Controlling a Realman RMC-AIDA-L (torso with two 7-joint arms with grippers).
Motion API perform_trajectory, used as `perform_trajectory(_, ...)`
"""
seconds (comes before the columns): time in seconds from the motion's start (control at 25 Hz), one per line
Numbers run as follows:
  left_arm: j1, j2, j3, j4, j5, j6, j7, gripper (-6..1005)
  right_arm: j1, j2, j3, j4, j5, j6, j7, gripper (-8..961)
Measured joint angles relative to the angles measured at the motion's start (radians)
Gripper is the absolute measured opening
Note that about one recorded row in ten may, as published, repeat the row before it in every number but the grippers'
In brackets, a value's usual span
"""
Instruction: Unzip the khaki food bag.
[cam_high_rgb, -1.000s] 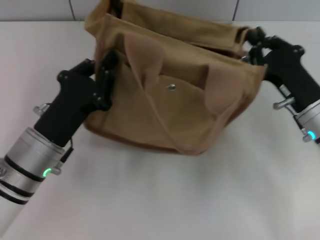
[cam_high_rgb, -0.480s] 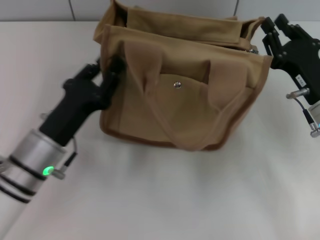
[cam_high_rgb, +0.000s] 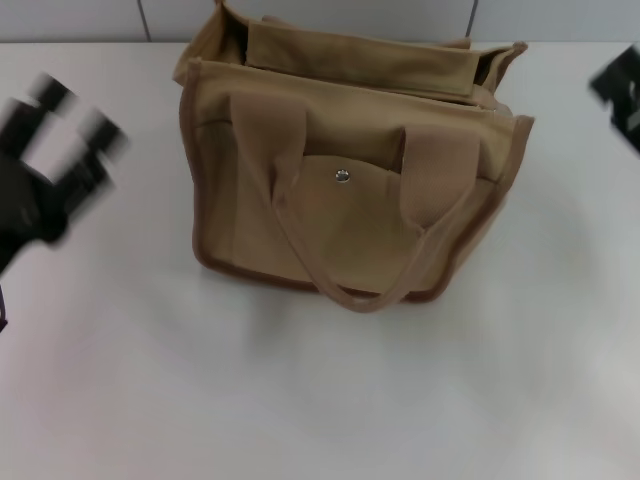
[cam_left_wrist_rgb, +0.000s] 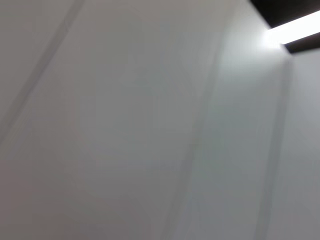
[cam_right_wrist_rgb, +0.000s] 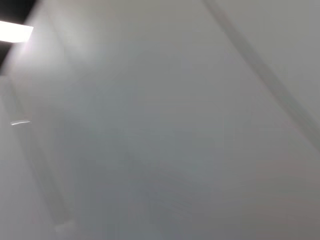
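Note:
The khaki food bag (cam_high_rgb: 350, 215) stands upright on the white table (cam_high_rgb: 300, 400) in the head view, silver snap (cam_high_rgb: 343, 176) facing me and its front handle (cam_high_rgb: 352, 296) hanging down. Its top edges stand apart, with a dark gap at each end; I cannot make out the zipper pull. My left gripper (cam_high_rgb: 72, 115) is a blur at the far left, well clear of the bag, its two fingers spread and holding nothing. Only a dark corner of my right gripper (cam_high_rgb: 620, 92) shows at the right edge, also away from the bag.
A grey wall (cam_high_rgb: 330, 15) runs behind the table just past the bag. Both wrist views show only pale wall panels (cam_left_wrist_rgb: 150, 125) and a bright ceiling light (cam_right_wrist_rgb: 15, 31), not the table or bag.
Both grippers have let go of the bag's ends and pulled away outwards, left to the left and right to the right. The bag has settled upright and squarer.

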Motion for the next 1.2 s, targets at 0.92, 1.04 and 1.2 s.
perform_trajectory(0.92,-0.049,0.108,0.456,0.330,0.176,0.085,-0.342,855,0.007,0.006,-0.656,-0.201,-0.057,-0.169,-0.066,784)
perform_trajectory(1.04,-0.053,0.105,0.458,0.330,0.177,0.082,-0.343,855,0.007,0.006,-0.656,-0.200,-0.055,-0.168,-0.068,784)
perform_trajectory(1.2,-0.054,0.102,0.459,0.330,0.178,0.081,-0.342,855,0.007,0.007,-0.656,-0.198,-0.054,-0.168,-0.069,784)
